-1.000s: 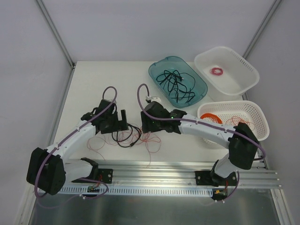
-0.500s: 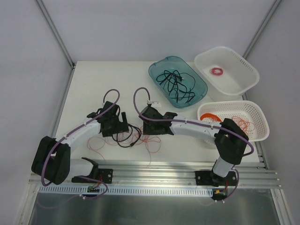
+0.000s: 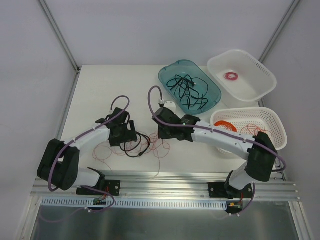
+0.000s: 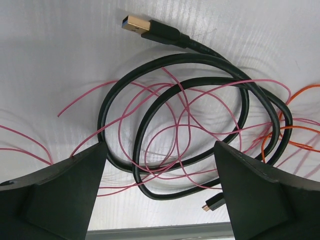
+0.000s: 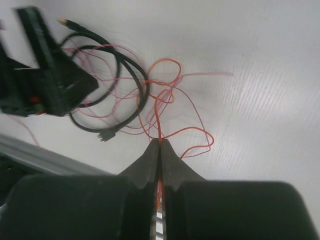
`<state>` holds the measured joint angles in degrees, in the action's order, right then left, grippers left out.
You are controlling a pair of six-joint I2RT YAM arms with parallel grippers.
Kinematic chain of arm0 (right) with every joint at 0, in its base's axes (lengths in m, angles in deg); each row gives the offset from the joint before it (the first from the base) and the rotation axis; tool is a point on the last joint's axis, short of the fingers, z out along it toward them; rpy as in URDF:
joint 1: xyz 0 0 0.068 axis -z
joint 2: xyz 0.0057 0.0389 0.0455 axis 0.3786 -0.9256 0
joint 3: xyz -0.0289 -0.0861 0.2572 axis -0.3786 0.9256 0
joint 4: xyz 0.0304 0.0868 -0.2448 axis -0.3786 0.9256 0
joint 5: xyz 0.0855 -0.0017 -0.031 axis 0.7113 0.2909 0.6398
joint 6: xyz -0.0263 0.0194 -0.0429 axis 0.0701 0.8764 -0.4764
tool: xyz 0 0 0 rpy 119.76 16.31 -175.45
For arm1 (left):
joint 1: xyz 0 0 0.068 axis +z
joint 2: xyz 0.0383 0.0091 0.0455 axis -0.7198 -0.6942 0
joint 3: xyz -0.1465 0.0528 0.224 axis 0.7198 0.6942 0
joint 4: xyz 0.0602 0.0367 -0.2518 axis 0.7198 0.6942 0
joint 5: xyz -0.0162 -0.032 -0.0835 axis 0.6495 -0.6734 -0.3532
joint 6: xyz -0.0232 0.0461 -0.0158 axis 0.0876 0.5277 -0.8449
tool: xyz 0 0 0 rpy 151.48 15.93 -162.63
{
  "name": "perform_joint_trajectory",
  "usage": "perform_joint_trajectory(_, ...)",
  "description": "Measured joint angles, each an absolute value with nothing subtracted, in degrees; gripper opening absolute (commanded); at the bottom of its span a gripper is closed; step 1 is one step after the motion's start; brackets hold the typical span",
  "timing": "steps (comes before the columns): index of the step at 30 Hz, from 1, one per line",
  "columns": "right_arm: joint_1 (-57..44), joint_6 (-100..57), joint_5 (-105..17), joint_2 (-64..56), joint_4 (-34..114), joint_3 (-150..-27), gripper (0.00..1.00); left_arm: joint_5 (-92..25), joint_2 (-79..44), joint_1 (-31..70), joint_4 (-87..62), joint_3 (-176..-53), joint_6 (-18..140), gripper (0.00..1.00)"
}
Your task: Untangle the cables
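Black cord point(image 4: 172, 61) lay in a double loop on the white surface point(image 3: 100, 90) between the two arms. Its gold USB plug point(image 4: 136, 23) stuck out at the far side and a small plug point(image 4: 210, 204) sat at the near side. Thin pink-red wires point(image 4: 82, 100) ran through and over the loop. The tangle sat in the same spot as half a second before.

Left claw point(image 4: 160, 150): fingers apart, one on either side of the cord's loop, gripping nothing. It hung over the same place as before. The arm's shoulder end had swung a little further in from the left edge.

Right claw point(image 5: 159, 144): fingers pressed together, clamped on one orange-red wire point(image 5: 158, 120) that ran from the fingertips into the tangle's right side. Against half a second back, this claw had drawn off a little, up and to the right toward the teal tray point(image 3: 212, 95). Its elbow had moved out to the right, over the near white basket point(image 3: 280, 132).

The tray held more black cables point(image 3: 187, 90). The near basket held an orange coil point(image 3: 226, 123), and the far white basket point(image 3: 262, 82) held a pink ring coil point(image 3: 231, 76). All were unchanged.
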<state>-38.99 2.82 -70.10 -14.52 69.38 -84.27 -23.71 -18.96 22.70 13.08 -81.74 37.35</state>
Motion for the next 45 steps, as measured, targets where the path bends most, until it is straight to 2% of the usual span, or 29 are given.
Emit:
perform_joint_trajectory(9, -38.26, -13.35, -71.15, 1.29, 76.57, -102.02, 0.01, -21.85, -22.02, 22.7, 15.62, -83.9, 37.04, 0.72)
perform_joint_trajectory(14, -34.2, -21.88, -71.18, 9.61, 78.01, -109.89, 0.01, -21.02, -22.53, 22.7, 16.16, -84.23, 37.02, 0.7)
perform_joint_trajectory(23, -29.7, -31.08, -73.51, 21.66, 77.88, -113.21, 0.01, -20.72, -23.93, 23.12, 17.43, -85.43, 37.0, 0.7)
perform_joint_trajectory(34, -29.59, -35.63, -77.45, 25.22, 80.16, -113.19, 0.01, -18.01, -24.8, 31.56, 15.66, -85.21, 36.69, 0.7)
perform_joint_trajectory(45, -29.59, -39.36, -80.05, 26.47, 81.95, -121.38, 0.01, -15.45, -28.47, 38.05, 16.32, -88.51, 36.63, 0.7)
